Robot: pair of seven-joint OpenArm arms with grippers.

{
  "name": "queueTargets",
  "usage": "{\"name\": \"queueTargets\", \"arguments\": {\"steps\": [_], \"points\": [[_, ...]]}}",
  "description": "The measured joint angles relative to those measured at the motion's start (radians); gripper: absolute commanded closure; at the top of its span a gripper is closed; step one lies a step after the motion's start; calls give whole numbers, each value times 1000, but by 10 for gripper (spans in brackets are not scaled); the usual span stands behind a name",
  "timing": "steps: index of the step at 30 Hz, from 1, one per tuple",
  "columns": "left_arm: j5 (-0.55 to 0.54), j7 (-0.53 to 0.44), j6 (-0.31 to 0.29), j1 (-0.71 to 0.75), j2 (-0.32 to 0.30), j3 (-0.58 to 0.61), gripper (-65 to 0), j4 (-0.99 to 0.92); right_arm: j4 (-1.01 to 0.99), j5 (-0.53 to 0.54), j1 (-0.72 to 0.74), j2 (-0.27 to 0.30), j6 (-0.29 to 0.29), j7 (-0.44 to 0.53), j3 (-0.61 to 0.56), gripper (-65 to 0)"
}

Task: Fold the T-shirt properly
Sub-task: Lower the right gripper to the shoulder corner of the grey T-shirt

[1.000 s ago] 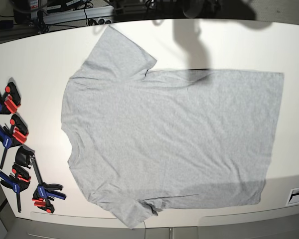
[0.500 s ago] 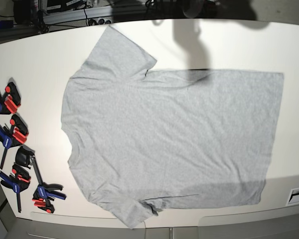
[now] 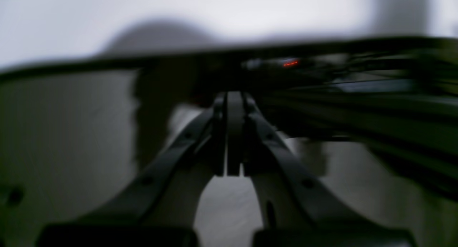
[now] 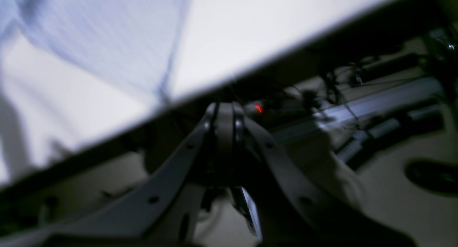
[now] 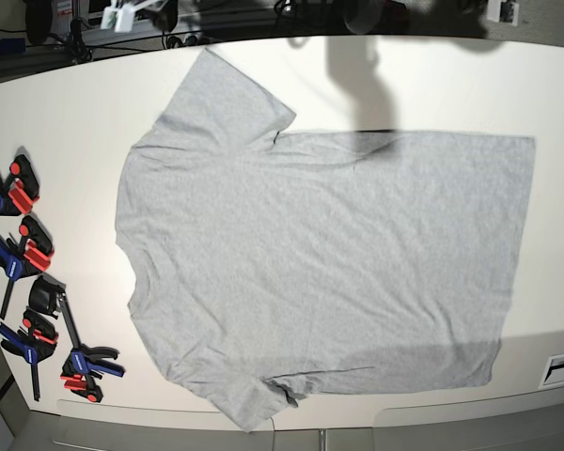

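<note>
T-shirt (image 5: 320, 268) lies flat and spread on the white bench (image 5: 66, 122), plain grey side up, no lettering showing. Collar end points toward the base view's left, hem toward its right. One sleeve reaches to the far edge of the bench, the other to the near edge, where its tip is slightly bunched. Light creasing across the shoulder area; body also softly creased.

Cluster of blue, red and black bar clamps (image 5: 28, 282) on the bench along the left edge of the base view, just beside the collar end but apart from the cloth.

Left end effector (image 3: 229, 97): fingers pressed together, nothing between them. Its wrist view is dark and motion-blurred; it appears to sit past the far edge of the bench, over dark equipment, though the blur makes this uncertain.

Right end effector (image 4: 223, 113): fingers together, holding nothing. It hangs off the bench edge, over cables and metal framing. A corner of the grey cloth shows in the upper left of the right wrist view, well apart from the fingers.

Neither end effector touches the T-shirt. Shadows fall on the far middle of the bench.
</note>
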Motion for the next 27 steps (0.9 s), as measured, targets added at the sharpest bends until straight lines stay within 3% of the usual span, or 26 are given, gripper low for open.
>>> {"name": "queueTargets", "arguments": {"steps": [5, 8, 17, 23, 27], "points": [[-66, 3, -187, -9, 0, 0, 0, 70, 64, 138, 7, 0, 170, -5, 114, 0], [-78, 5, -227, -39, 0, 0, 0, 71, 63, 198, 34, -5, 236, -19, 185, 0], [-77, -9, -236, -106, 0, -2, 0, 71, 62, 248, 188, -10, 264, -53, 295, 0], [66, -92, -237, -106, 11, -2, 0, 71, 62, 102, 230, -58, 264, -54, 295, 0], [81, -102, -231, -106, 11, -2, 0, 71, 62, 40, 251, -100, 264, -59, 294, 0]]}}
